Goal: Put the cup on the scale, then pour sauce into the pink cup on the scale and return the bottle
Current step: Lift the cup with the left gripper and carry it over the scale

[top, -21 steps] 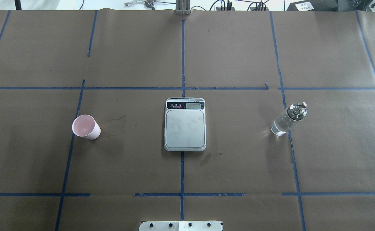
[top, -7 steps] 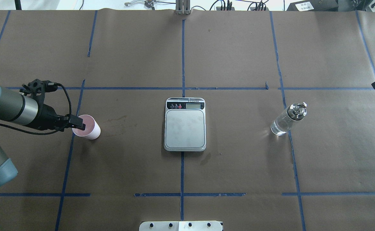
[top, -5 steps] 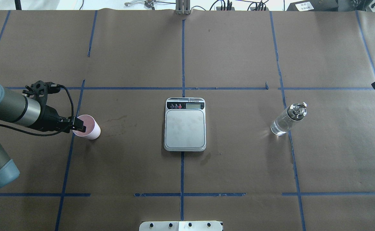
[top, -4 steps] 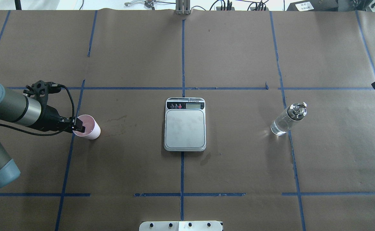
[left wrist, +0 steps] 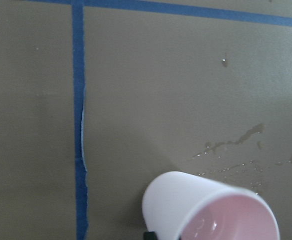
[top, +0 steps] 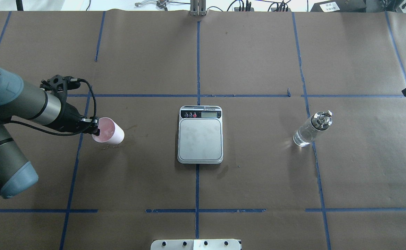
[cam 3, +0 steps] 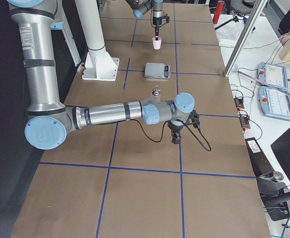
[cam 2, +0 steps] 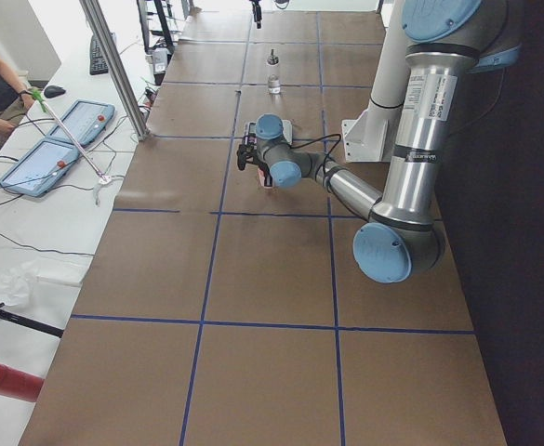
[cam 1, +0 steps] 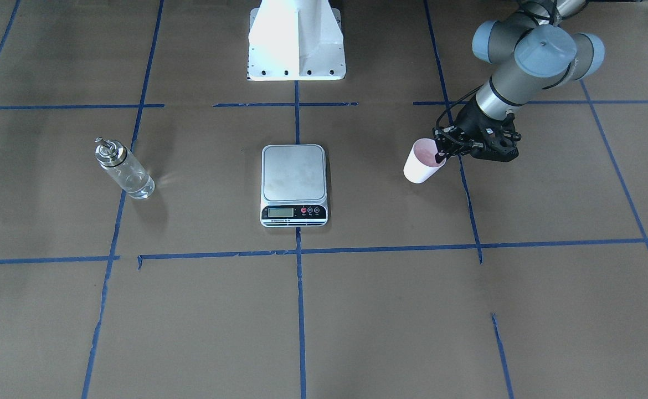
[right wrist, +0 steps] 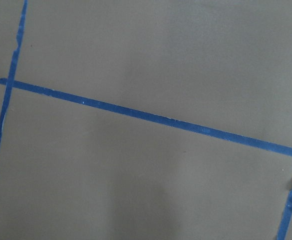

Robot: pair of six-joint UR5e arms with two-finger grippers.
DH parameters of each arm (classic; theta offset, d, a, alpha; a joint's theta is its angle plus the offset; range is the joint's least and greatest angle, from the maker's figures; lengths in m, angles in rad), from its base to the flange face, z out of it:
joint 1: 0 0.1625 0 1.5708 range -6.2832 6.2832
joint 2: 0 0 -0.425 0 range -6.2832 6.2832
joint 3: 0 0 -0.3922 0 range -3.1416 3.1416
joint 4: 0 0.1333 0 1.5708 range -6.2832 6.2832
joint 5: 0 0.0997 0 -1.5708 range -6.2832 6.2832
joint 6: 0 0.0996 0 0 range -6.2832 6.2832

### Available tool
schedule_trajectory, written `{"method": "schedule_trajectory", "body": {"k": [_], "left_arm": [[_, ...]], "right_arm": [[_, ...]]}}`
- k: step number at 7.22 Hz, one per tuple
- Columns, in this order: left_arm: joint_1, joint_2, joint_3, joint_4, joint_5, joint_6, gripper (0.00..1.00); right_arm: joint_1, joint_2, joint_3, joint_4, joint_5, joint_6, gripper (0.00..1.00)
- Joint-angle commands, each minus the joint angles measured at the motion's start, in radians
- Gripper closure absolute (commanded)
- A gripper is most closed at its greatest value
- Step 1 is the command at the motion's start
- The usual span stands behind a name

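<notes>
- exterior front-facing: the left gripper [cam 1: 445, 152] pinches the rim of the cup [cam 1: 420, 166], one finger inside the pink mouth and one outside. the cup leans with its base toward the scale [cam 1: 293, 173]. it is well apart from the scale, on the robot's left side of it.
- the bottle [cam 1: 127, 175] stands well apart from the scale on the opposite side, spout up. the scale's lcd [cam 1: 281, 212] and its round buttons [cam 1: 309, 210] face the camera. the print on the black strip is too small to read.
- overhead exterior: the cup and the bottle flank the scale in about one row across the brown paper [top: 258, 173].
- exterior left: the left gripper's wrist hides most of the cup, with the scale just beyond it.
- exterior right: the right gripper [cam 3: 175, 140] points down at the paper, nearer the camera than the bottle and far from the scale. i cannot tell whether its fingers are spread or pressed together.
- left wrist-mounted: the tilted cup fills the lower edge, pink inside showing. wet smears [left wrist: 235, 142] lie on the paper past it, and a blue tape line [left wrist: 79, 125] runs alongside.
- right wrist-mounted: only paper and tape show.
</notes>
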Motion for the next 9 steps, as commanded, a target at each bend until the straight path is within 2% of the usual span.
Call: {"method": "schedule_trajectory", "body": {"k": [1, 2, 4, 6, 9], "left_arm": [[0.009, -0.327, 0.044, 0.368, 0.009, -0.087, 1.00], [0.024, -0.450, 0.086, 0.442, 0.047, -0.139, 1.00], [0.081, -0.585, 0.178, 0.444, 0.058, -0.209, 1.00], [0.177, -0.605, 0.206, 0.441, 0.127, -0.216, 1.00], [0.188, -0.597, 0.212, 0.432, 0.144, -0.215, 1.00]], "right_arm": [[0.000, -0.001, 0.005, 0.001, 0.032, 0.000, 0.00], [0.000, -0.001, 0.014, 0.001, 0.032, 0.002, 0.00], [0.000, -0.001, 0.023, 0.001, 0.032, 0.000, 0.00], [0.000, -0.009, 0.057, 0.003, 0.031, 0.002, 0.00], [0.000, -0.017, 0.057, 0.003, 0.031, 0.002, 0.00]]}}
